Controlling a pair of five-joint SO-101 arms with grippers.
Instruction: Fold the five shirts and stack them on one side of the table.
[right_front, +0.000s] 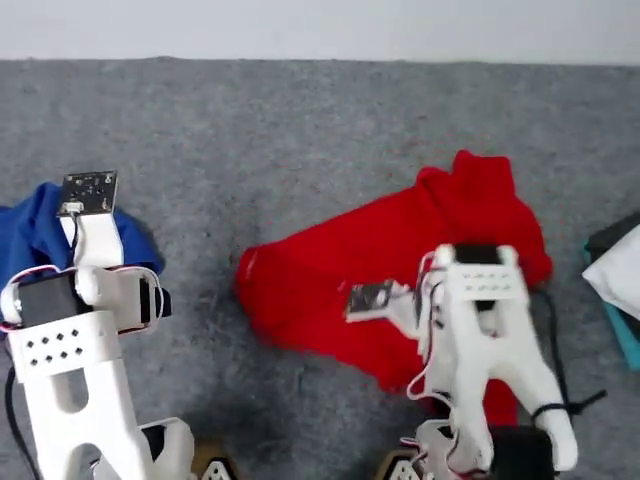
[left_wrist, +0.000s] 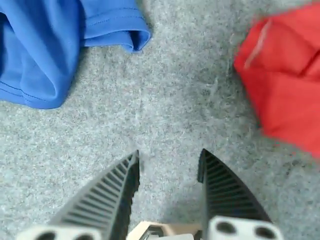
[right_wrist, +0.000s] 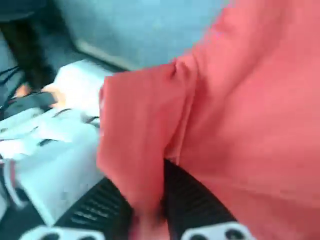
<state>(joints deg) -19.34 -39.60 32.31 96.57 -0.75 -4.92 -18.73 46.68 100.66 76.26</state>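
Nearest the camera in the high view, the left arm (right_front: 70, 370) and the right arm (right_front: 490, 340) rise from the table's front edge. The left gripper (left_wrist: 170, 152) hangs over bare grey table (right_front: 250, 130), its fingers spread with nothing between them. It sits between two shirts, touching neither.

The right gripper (right_wrist: 147, 195) is pinching a fold of the red shirt (right_wrist: 240, 100). The cloth runs down between the two dark ribbed fingers (right_wrist: 192, 195) and drapes across most of that wrist view. From above, the right arm stands over the near right part of the red shirt (right_front: 380, 250), which lies rumpled and unfolded around the middle of the table.

The blue shirt (right_front: 35, 235) lies bunched at the left edge, partly under the left arm's wrist. In the left wrist view its hemmed edge (left_wrist: 40, 45) shows to one side and a corner of the red shirt (left_wrist: 285, 75) to the other, well apart.

At the right edge, a white shirt (right_front: 622, 270) lies on a teal one (right_front: 628, 340), with a dark one (right_front: 610, 238) just behind. A pale wall (right_front: 320, 25) runs along the far edge.
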